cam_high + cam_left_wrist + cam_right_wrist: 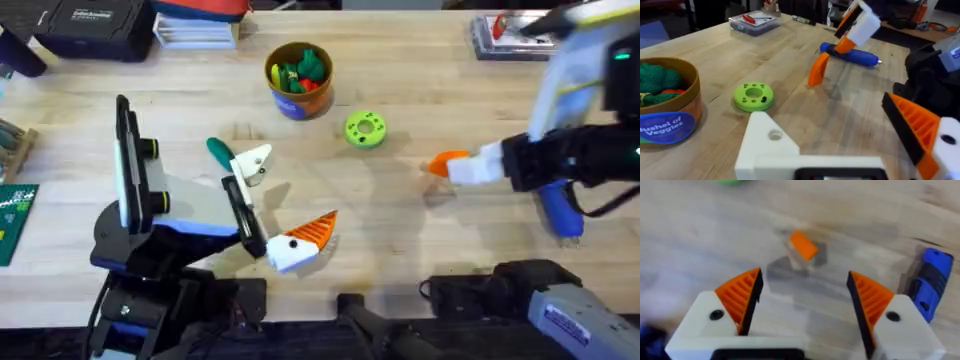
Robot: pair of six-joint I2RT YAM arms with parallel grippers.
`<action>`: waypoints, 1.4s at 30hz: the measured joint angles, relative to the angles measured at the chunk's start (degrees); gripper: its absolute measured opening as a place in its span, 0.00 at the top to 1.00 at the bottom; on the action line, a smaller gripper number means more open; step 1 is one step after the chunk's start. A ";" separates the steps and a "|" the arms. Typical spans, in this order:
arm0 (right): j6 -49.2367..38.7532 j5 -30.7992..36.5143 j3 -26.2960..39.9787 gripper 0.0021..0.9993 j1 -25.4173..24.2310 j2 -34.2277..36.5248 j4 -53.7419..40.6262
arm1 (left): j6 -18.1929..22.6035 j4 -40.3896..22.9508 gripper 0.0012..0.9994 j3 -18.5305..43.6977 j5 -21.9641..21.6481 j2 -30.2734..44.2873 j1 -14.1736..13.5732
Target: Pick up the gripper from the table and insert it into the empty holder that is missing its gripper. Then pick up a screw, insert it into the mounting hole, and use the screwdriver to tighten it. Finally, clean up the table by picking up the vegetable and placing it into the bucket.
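bucket [298, 80]: far middle of the counter [430, 240], toy produce in it
disc [365, 130]: just right of the bucket and a little nearer
vegetable [219, 152]: left of the disc, nearer than the bucket, lying on the counter
gripper [251, 161]: right of the disc and a little nearer, by the right hand's fingers
holder [240, 205]: near left, reaching from the arm body toward the gripper
left hand [305, 240]: near middle, right of the holder
right hand [445, 167]: right of the disc
screwdriver [560, 208]: middle right, lying on the counter just nearer than the right hand
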 joint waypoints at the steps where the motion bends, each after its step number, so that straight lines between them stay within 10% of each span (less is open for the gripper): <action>1: -2.22 0.03 0.00 0.01 0.78 1.52 -0.88 | 0.00 0.00 0.01 0.00 -0.01 -0.01 0.00; 19: -27.85 2.61 0.04 0.04 4.91 16.77 6.70 | 0.00 0.00 0.01 0.00 0.01 -0.01 0.00; 42: -31.57 2.83 0.17 0.99 5.17 20.39 6.85 | 0.00 0.00 0.01 -0.02 0.01 -0.01 0.00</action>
